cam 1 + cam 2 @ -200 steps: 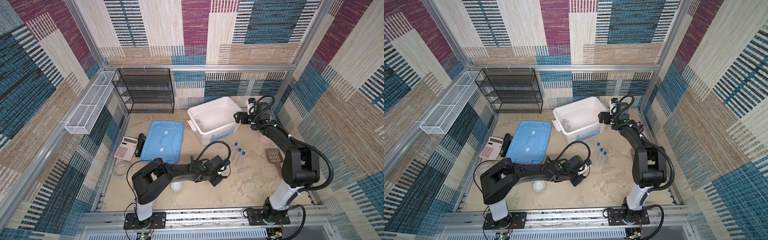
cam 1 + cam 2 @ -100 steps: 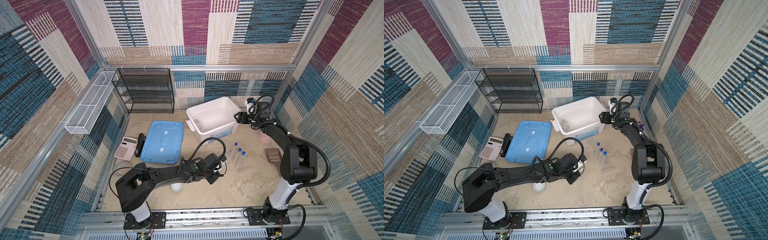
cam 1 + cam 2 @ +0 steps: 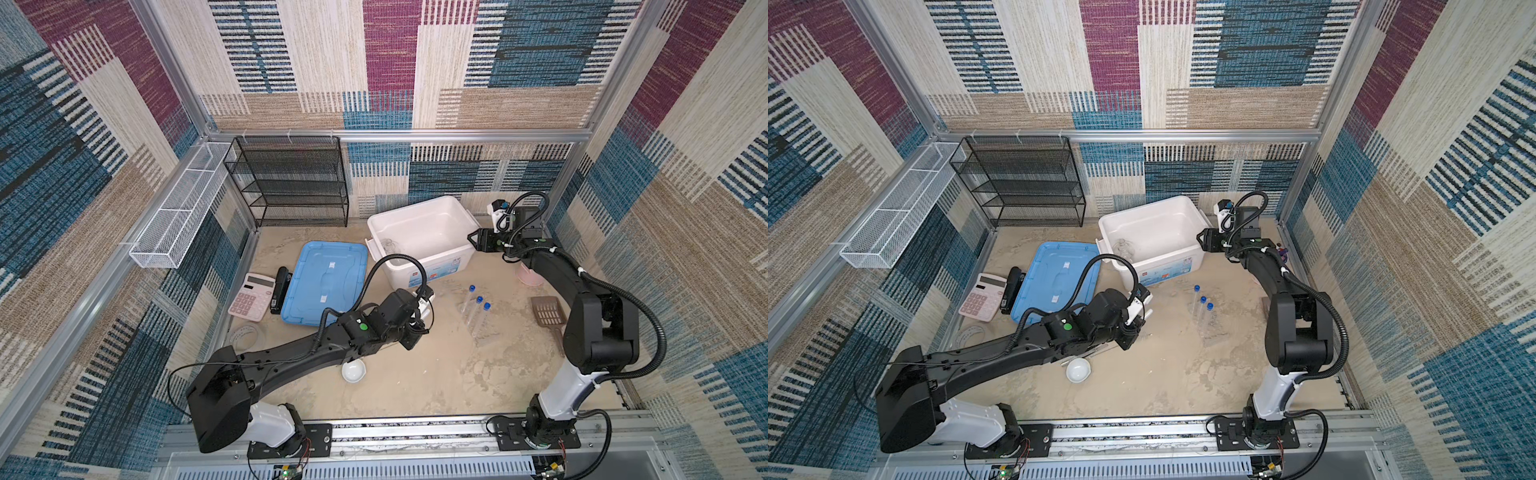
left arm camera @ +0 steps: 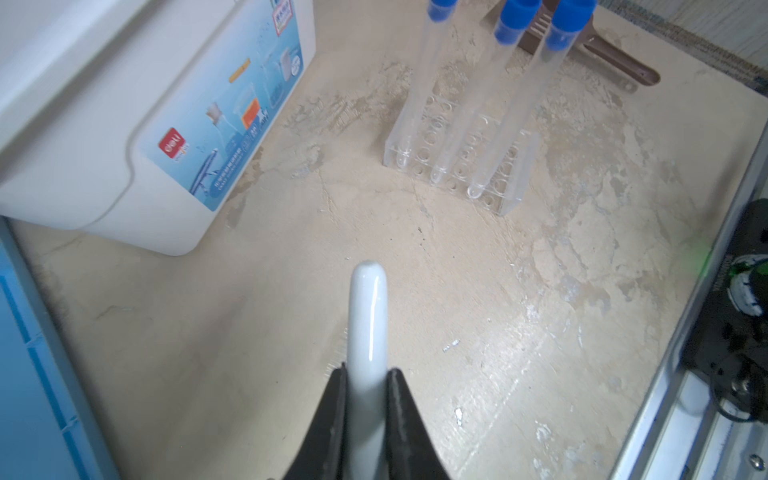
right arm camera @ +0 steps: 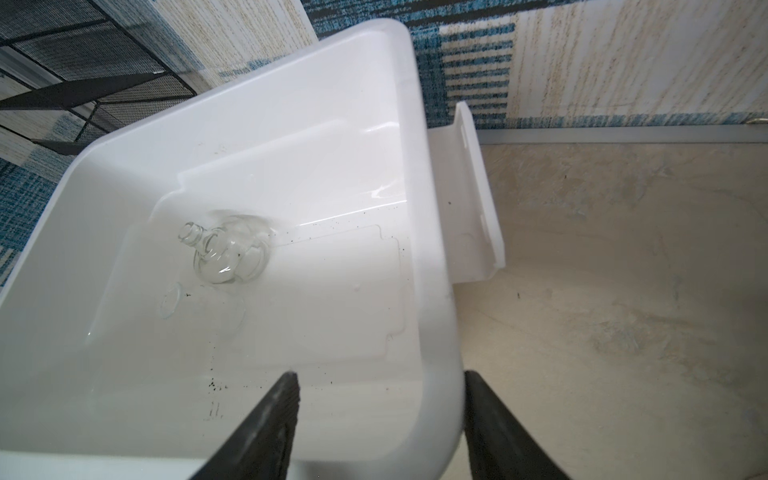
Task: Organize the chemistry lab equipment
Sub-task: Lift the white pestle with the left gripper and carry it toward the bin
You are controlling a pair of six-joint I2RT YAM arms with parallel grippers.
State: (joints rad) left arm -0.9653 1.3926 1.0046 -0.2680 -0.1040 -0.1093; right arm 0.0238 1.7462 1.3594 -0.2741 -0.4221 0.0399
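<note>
Top views first: both show the whole bench. Left gripper [image 3: 411, 337] is raised well above the table [image 3: 440, 374], btw the blue lid [image 3: 324, 278] and the three test tubes [image 3: 477, 305]; its jaws are hidden under the wrist here. Right gripper [image 3: 474, 240] is at the right-hand rim of the white bin [image 3: 432, 268]. White dish [image 3: 353, 370] lies on the table by the left forearm, open side up. Calculator [image 3: 249, 296] sits left of the lid, brown scoop [image 3: 548, 312] right of the tubes. Glass inside the bin is only a faint smudge.

Left wrist view gives what the top views can't: jaws clamped on a glossy white rod [image 4: 368, 316] w/ a rounded tip, poking out above the table. Tubes are clear w/ blue caps and stand tilted in a clear rack [image 4: 507, 183], which is near the bin's labelled wall and barely readable from above.

Right wrist view: jaws apart, one finger [image 5: 266, 428] inside the bin, the other outside, the wall btw them; contact w/ the wall can't be told. Flask [image 5: 224, 249], clear glass w/ a short neck, lies on the bin floor.
</note>
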